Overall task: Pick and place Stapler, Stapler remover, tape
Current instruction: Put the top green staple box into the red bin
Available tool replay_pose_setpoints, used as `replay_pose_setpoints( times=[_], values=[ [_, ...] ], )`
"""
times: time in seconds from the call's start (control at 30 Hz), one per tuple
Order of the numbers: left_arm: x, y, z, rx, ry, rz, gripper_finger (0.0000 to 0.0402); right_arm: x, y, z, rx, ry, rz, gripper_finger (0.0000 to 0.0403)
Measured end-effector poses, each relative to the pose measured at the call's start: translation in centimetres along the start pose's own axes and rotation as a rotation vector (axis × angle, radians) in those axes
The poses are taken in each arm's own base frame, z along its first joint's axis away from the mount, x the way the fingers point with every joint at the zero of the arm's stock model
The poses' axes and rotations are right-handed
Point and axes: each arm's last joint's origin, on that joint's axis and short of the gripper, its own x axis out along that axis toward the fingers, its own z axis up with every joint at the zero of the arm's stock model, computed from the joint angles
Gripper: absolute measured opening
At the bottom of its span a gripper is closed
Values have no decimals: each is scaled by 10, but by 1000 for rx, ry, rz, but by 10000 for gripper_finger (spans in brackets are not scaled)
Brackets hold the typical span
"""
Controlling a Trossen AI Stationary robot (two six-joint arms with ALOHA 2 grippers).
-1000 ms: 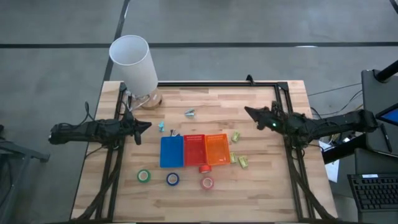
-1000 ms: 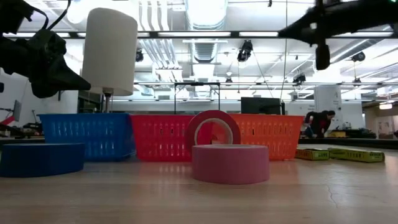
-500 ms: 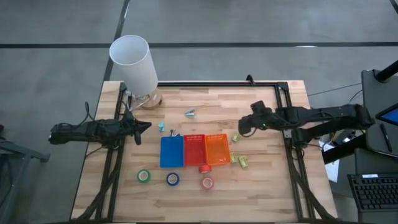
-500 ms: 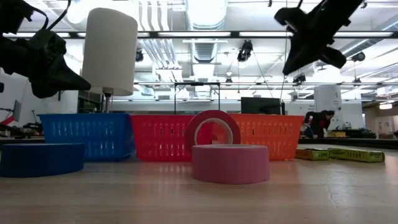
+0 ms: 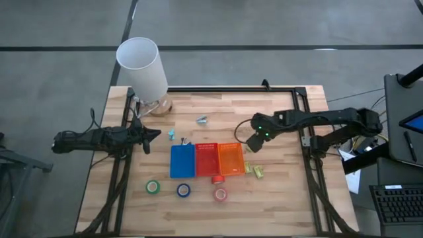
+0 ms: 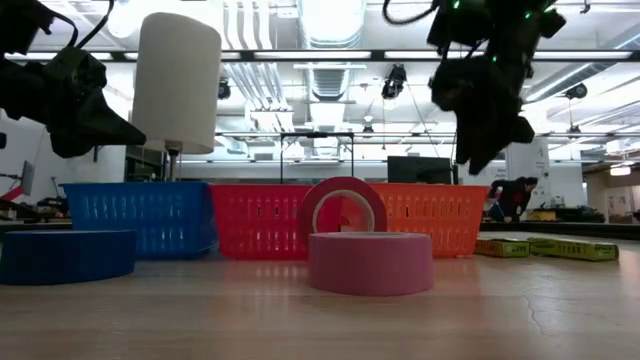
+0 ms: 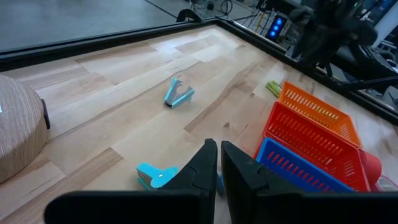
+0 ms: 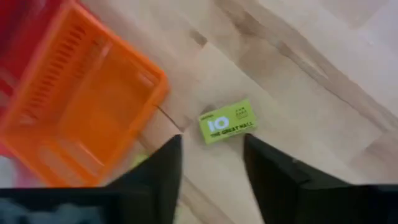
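Observation:
My right gripper (image 8: pixel 212 142) is open and hangs over a small yellow-green block (image 8: pixel 227 122) that lies flat on the table just off the orange basket (image 5: pixel 230 158). One finger stands on each side of the block, apart from it. My left gripper (image 7: pixel 217 152) waits shut at the table's left side (image 5: pixel 151 134). Teal staple removers (image 5: pixel 201 119) (image 5: pixel 172 133) lie on the wood beyond the baskets. Green (image 5: pixel 153 187), blue (image 5: pixel 183 190) and pink (image 5: pixel 220 194) tape rolls lie flat near the front edge. A red roll (image 6: pixel 343 212) stands on edge.
Blue (image 5: pixel 182 160), red (image 5: pixel 206 158) and orange baskets stand side by side at mid-table. Two more yellow-green blocks (image 5: pixel 254 170) lie right of the orange basket. A tall white cylinder on a wooden base (image 5: pixel 142 66) stands at the far left corner.
My right gripper has moved a little toward the table's front and come down, tipping its fingers downward, until it hangs over the yellow-green block beside the orange basket. Nothing on the table has shifted.

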Motion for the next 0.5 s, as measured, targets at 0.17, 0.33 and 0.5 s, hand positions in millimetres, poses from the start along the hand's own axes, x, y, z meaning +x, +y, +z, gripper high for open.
replay_pose_setpoints(
  times=[0.17, 0.33, 0.5],
  values=[
    [0, 0, 0, 0, 0, 0, 26, 22, -2, -5, -139, 100, -75, 272],
    [0, 0, 0, 0, 1, 0, 26, 40, 6, -9, -399, 123, -127, 315],
    [0, 0, 0, 0, 0, 0, 26, 56, 9, -12, -445, 169, -128, 328]
  ],
)
